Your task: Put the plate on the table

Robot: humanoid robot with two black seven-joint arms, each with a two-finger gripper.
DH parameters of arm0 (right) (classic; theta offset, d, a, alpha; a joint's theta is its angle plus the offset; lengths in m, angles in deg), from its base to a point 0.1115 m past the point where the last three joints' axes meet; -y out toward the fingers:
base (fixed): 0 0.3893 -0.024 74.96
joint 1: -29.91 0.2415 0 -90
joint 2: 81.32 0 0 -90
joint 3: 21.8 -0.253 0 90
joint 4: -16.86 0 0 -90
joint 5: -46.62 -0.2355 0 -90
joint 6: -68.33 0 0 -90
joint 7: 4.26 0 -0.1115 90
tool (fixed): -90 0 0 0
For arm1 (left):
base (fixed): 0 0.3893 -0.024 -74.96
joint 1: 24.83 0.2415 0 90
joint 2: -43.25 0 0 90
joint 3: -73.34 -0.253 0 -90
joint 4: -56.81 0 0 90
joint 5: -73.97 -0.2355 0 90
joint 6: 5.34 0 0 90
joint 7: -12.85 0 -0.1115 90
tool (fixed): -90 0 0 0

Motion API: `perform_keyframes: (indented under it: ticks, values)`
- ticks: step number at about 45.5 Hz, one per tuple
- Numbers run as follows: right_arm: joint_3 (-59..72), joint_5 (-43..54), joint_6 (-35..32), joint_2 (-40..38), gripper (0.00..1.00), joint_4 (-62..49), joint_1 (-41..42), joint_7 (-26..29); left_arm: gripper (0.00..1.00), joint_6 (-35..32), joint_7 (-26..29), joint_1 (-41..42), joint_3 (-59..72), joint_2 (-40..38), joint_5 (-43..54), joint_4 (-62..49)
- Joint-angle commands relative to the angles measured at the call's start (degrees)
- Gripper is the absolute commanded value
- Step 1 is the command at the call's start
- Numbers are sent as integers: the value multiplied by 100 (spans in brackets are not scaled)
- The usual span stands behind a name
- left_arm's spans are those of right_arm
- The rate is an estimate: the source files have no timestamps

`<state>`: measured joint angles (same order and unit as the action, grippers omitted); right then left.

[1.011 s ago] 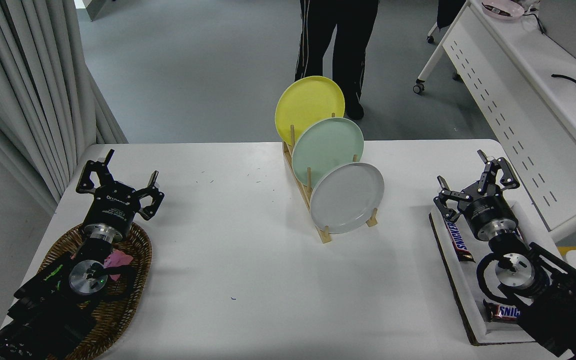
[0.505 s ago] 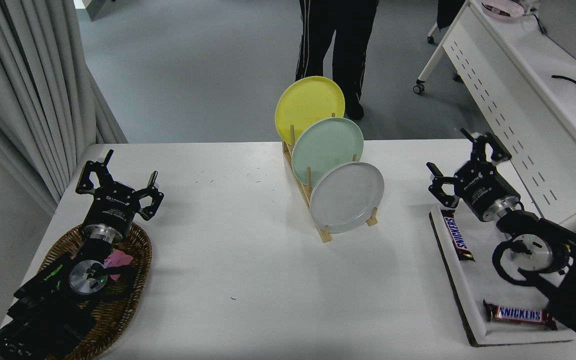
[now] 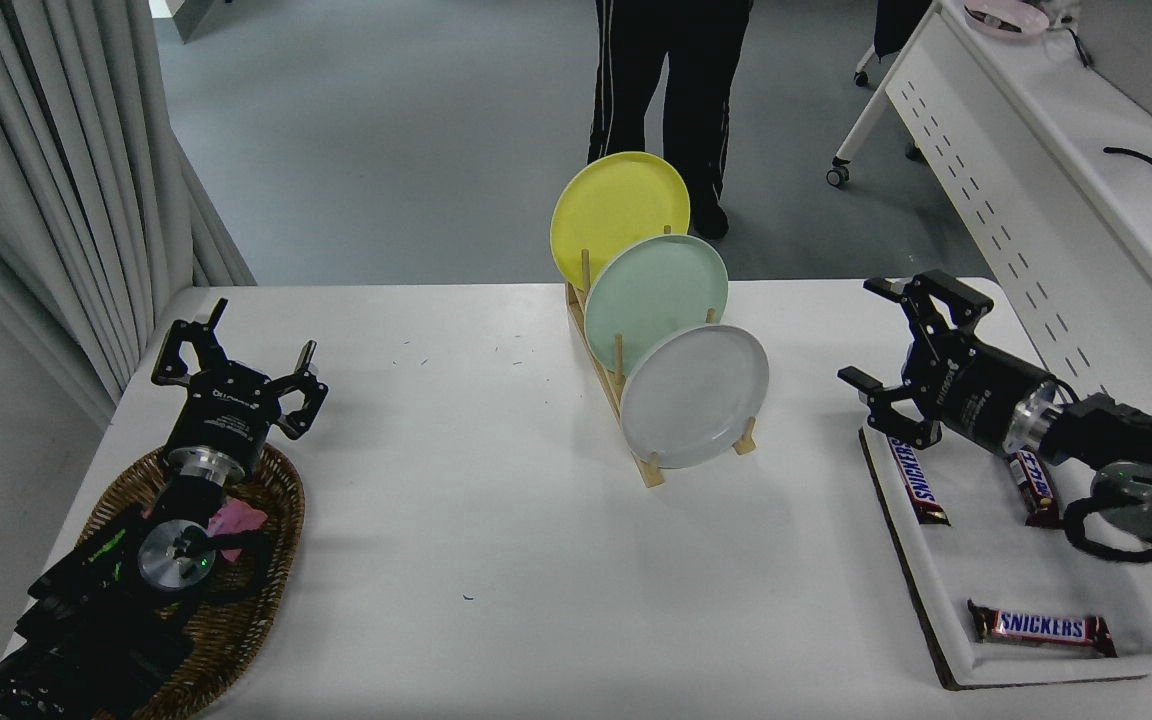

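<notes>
Head view. The right arm enters from the right edge and lies nearly level, pointing left toward the rack. Its claw [image 3: 881,335] is spread wide and holds nothing, one finger high near the tabletop's far right corner, the other low above the tray's far end. It is clear of the grey plate, with bare tabletop [image 3: 496,560] between them. The left arm is parked at lower left, over a wicker basket [image 3: 281,500], pointing away from the camera. The left claw [image 3: 236,350] is also spread wide and empty.

Count: three plates, one wooden rack [image 3: 651,468], three chocolate bars, one tray [image 3: 936,600], one basket, one pink item [image 3: 236,520] in the basket.

The plates stand on edge in the rack, one behind another: the yellow plate [image 3: 616,205] farthest, the green plate [image 3: 656,290] in the middle, the grey plate [image 3: 694,395] nearest. The grey plate sits in the rack's front slot near the tabletop's centre, slightly right. It is upright, leaning back a little, with its concave face turned toward the camera and somewhat right. The rack's long axis runs from near right to far left.

The three bars lie on the tray at the right: one bar [image 3: 916,482] at its far-left corner just below the right claw, a second bar [image 3: 1034,485] beside the arm's wrist, a third bar [image 3: 1041,627] toward the near end.

A person [image 3: 671,80] stands beyond the far edge; only dark trouser legs show.
</notes>
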<state>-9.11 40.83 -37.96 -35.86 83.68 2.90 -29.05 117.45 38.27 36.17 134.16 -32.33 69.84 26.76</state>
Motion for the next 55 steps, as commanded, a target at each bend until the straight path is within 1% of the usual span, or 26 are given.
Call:
perform_keyframes:
  ticks: [1,8,15,24,28,33,37,46,51,55]
  values:
    - [918,-19,12,-230,100,613,908,36,100,0,-2,0,0,0,0,-1]
    - [928,-704,30,-2,100,649,1049,562,100,0,-2,0,0,0,0,-1]
    - [875,-968,56,244,100,605,1233,1151,100,0,-2,0,0,0,0,-1]
    - [498,-1021,750,737,99,350,1198,1767,100,0,-2,0,0,0,0,-1]
    - [234,-1056,1049,816,99,201,1111,1864,100,0,-2,0,0,0,0,-1]
    - [-109,-1126,1409,1114,99,16,812,2004,100,0,-2,0,0,0,0,-1]
    - [-171,-1126,1682,1282,99,-46,785,2066,100,0,-2,0,0,0,0,-1]
    - [-373,-1135,1779,1853,99,-634,653,2312,100,0,-2,0,0,0,0,-1]
    - [-557,-1144,1832,1950,99,-784,583,2312,100,0,-2,0,0,0,0,-1]
    - [-610,-1188,2016,2125,99,-846,601,2321,100,0,-2,0,0,0,0,-1]
